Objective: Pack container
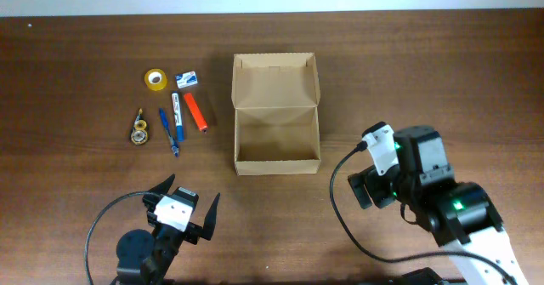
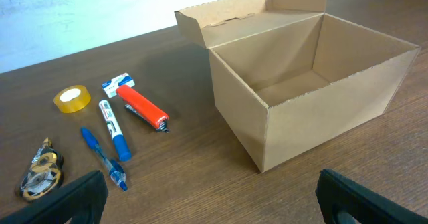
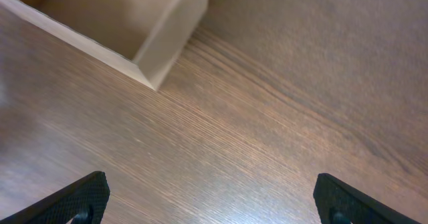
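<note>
The container (image 1: 277,168), a plain brown cardboard box, stands open and empty mid-table with its flap lid (image 1: 274,81) folded back. It also shows in the left wrist view (image 2: 328,114), and one corner shows in the right wrist view (image 3: 170,40). My left gripper (image 1: 187,202) (image 2: 214,204) is open and empty near the front edge, left of the box. My right gripper (image 1: 367,187) (image 3: 214,200) is open and empty over bare wood, right of the box's front corner.
Left of the box lie a yellow tape roll (image 1: 155,79) (image 2: 71,98), a small white-blue packet (image 1: 187,80), a white-blue marker (image 1: 177,106) (image 2: 114,130), an orange-red marker (image 1: 195,112) (image 2: 142,107), a blue pen (image 1: 170,132) (image 2: 103,158) and a small tape dispenser (image 1: 139,129) (image 2: 40,170).
</note>
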Tool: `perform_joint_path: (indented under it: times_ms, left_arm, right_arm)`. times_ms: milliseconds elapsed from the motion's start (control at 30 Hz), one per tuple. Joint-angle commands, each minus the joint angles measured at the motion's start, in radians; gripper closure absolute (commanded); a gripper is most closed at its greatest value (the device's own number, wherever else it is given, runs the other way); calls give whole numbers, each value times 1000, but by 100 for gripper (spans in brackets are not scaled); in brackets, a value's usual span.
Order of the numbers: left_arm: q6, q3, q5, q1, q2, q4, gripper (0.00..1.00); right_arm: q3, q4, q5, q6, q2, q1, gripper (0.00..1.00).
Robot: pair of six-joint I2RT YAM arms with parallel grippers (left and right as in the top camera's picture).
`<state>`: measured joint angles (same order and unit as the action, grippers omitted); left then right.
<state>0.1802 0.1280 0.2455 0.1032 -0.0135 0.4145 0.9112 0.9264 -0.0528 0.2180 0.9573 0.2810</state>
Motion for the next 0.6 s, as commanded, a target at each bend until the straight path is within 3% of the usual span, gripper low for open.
perform_joint_path:
  times_ms: [0, 200, 567]
  left_arm:
    - [16, -5, -6, -8, 8, -3, 1]
    - [16, -5, -6, -8, 8, -3, 1]
    - [16, -5, -6, -8, 8, -3, 0]
  right_arm:
    - [-1, -3, -82, 7, -52, -5, 1]
    - [-3, -35, -189, 7, -138, -3, 1]
    - [-154, -237, -133, 7, -282, 128, 1]
